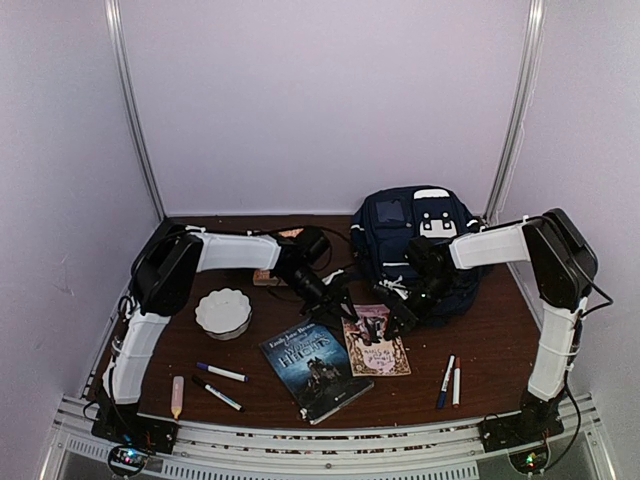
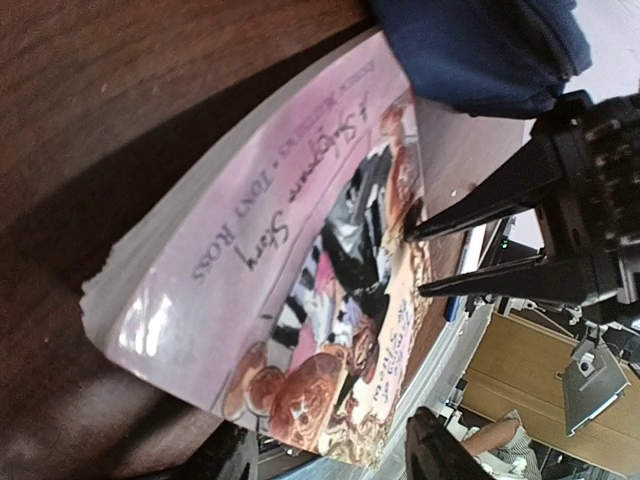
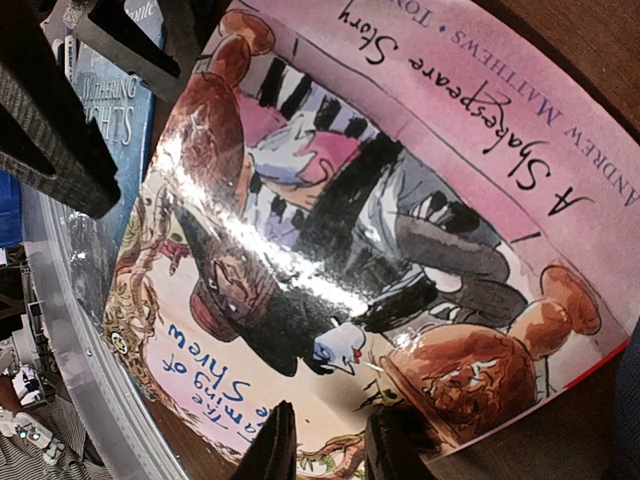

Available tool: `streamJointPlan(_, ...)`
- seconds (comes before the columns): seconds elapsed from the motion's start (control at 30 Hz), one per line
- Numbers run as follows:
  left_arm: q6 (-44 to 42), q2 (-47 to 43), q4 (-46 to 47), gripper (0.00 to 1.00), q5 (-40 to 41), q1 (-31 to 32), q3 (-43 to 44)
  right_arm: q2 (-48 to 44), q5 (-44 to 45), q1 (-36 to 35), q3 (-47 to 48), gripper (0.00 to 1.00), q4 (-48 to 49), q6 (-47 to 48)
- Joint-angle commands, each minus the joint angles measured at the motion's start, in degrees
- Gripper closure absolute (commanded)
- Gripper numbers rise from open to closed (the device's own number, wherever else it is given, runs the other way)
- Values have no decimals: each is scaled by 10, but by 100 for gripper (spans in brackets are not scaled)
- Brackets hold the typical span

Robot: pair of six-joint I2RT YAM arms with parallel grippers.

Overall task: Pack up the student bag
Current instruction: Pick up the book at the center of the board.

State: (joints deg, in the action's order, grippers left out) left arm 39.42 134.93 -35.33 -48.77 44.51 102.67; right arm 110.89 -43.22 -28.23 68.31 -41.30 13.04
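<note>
My right gripper [image 3: 335,415]: matt black plastic. Pink paperback [image 3: 380,230]: glossy paper cover, glare-streaked. Student bag [image 2: 480,50]: matt navy cloth. Table [image 2: 120,100]: dark wood, smooth, faintly shiny.

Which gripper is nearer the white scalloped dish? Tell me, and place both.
Left. The left gripper is at the pink book's left edge, right of the white dish; the right gripper sits farther right, over the book's right side beside the backpack.
</note>
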Motion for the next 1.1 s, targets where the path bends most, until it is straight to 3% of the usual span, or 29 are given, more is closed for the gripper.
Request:
streamJointPlan(0.0,18,-14,62,47,-18,-3,-13,23,37,5,-13,75,14,-1)
streamJointPlan(0.13,22,-6,-21,43,22,-8,-7,17,33,14,-16,75,18,-3)
streamJointPlan(0.3,30,-31,-44,39,60,-12,-52,22,25,16,-17,75,18,-5)
streamJointPlan(1.07,103,61,82,37,-83,-3,-20,31,19,19,-12,75,19,-9)
